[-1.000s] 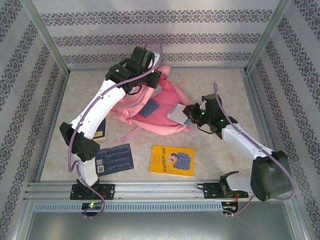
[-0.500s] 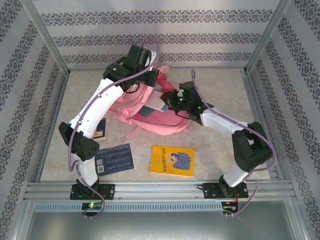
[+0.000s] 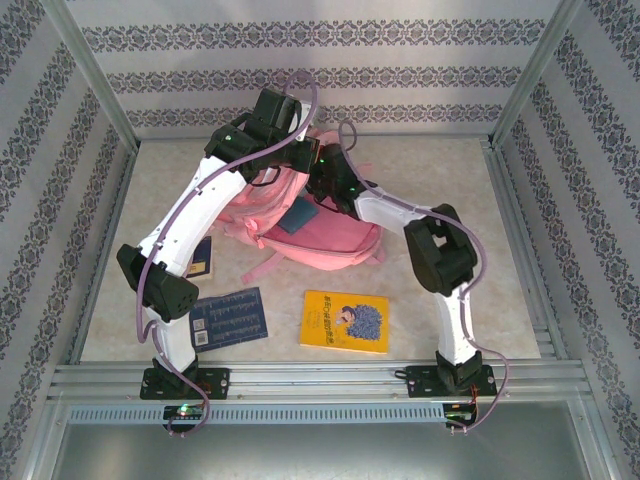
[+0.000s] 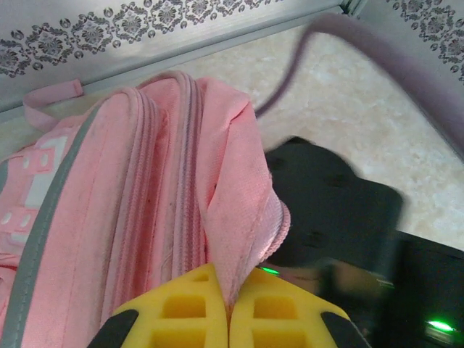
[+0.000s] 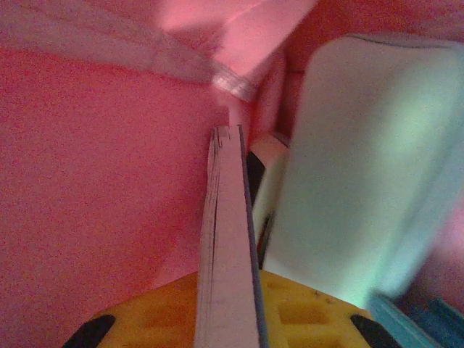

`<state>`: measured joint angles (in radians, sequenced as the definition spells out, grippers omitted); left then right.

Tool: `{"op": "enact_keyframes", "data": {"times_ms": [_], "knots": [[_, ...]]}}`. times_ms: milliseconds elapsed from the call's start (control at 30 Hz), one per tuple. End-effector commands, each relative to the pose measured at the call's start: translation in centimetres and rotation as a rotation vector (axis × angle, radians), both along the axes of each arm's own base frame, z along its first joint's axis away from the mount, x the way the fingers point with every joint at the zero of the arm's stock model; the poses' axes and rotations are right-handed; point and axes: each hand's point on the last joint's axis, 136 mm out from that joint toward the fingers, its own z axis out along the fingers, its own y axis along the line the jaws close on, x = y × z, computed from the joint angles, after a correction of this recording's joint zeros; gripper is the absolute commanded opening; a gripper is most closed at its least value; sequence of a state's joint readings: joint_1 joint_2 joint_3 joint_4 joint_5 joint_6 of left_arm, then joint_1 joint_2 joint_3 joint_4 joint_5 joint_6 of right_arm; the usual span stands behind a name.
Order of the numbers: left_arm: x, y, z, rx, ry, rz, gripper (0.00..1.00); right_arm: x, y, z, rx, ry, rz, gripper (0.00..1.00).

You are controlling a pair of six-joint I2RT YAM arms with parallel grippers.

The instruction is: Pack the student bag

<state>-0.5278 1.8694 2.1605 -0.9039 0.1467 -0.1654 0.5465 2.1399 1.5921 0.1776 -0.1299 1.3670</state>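
Top view, change: within the last second the right arm swung from the bag's right side over to its mouth, which put the right gripper [image 3: 322, 188] just beside the left gripper [image 3: 298, 162].
Top view, bag: the student bag [image 3: 320, 240] lay at the far centre of the table, its upper edge under both wrists.
Top view, remaining: a yellow book [image 3: 345, 321] and a blue book [image 3: 229, 317] lay near the arm bases, well apart from the bag.
Meaning: I judged one book to be mid-insertion and not yet released, with at least two more to pack.
Left wrist view: the left gripper [image 4: 228, 308] was pinched together on a fold of the bag's rim. The right arm's black wrist [image 4: 326, 225] sat just beside that fold. The top view hid this pinch.
Right wrist view: the right gripper [image 5: 228, 319] was clamped on a thin book [image 5: 228, 239], held edge-on with pink lining [image 5: 94, 181] around it. Only here could I see that the book was inside. A pale object [image 5: 355, 167] stood just beside it, and I could not identify it.
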Motion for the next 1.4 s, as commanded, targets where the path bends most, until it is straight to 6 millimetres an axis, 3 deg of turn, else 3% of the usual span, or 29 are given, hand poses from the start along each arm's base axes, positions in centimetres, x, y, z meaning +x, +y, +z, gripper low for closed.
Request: {"op": "enact_keyframes", "data": {"times_ms": [0,67,133,167,233,467,600,667,800,967,1067,1167,1200,1267,1367], "knots": [[0.1,-0.4,6.7,-0.151,-0.163,-0.017,0.00,2.7,1.4,1.1,0.015,-0.029,-0.054,0.05],[0.3,-0.6,6.6,-0.155,-0.162,-0.019,0.00,3.5,1.8,0.2,-0.042,-0.007,-0.061,0.18],[0.6,-0.6,6.5,-0.157,-0.164,-0.016,0.00,4.1,2.1,-0.7,-0.056,0.000,-0.066,0.44],[0.8,-0.5,6.4,-0.159,-0.161,-0.012,0.00,4.4,2.2,-0.8,-0.057,-0.008,-0.061,0.51],[1.3,-0.2,6.2,-0.171,-0.153,0.001,0.00,4.6,2.2,-0.4,-0.055,-0.027,-0.039,0.60],[3.1,0.8,5.5,-0.201,-0.128,0.045,0.00,3.1,1.0,4.3,-0.089,-0.159,0.094,0.72],[4.0,1.1,4.6,-0.197,-0.112,0.065,0.00,0.3,-0.9,5.6,-0.148,-0.183,0.153,0.74],[4.4,1.1,3.9,-0.191,-0.100,0.073,0.00,-1.4,-2.1,5.3,-0.179,-0.176,0.175,0.74],[5.1,0.6,2.1,-0.193,-0.055,0.082,0.01,-5.8,-5.6,4.3,-0.328,-0.122,0.217,0.73],[5.8,-0.3,-0.6,-0.194,0.013,0.090,0.05,-11.8,-10.0,5.8,-0.442,-0.179,0.234,0.70],[5.9,-1.6,-1.8,-0.214,0.033,0.088,0.15,-15.7,-14.3,5.2,-0.572,-0.137,0.183,0.66],[5.6,-3.0,-2.6,-0.234,0.046,0.090,0.37,-19.3,-19.5,3.7,-0.623,-0.034,0.075,0.62],[5.4,-3.3,-2.6,-0.234,0.044,0.082,0.39,-20.3,-20.6,3.4,-0.620,-0.021,0.058,0.61],[4.9,-3.9,-2.5,-0.233,0.037,0.066,0.43,-22.2,-21.9,3.2,-0.636,-0.012,0.069,0.60],[3.8,-4.1,-1.9,-0.242,0.038,0.046,0.54,-24.3,-21.7,2.7,-0.676,-0.017,0.169,0.59]]}}
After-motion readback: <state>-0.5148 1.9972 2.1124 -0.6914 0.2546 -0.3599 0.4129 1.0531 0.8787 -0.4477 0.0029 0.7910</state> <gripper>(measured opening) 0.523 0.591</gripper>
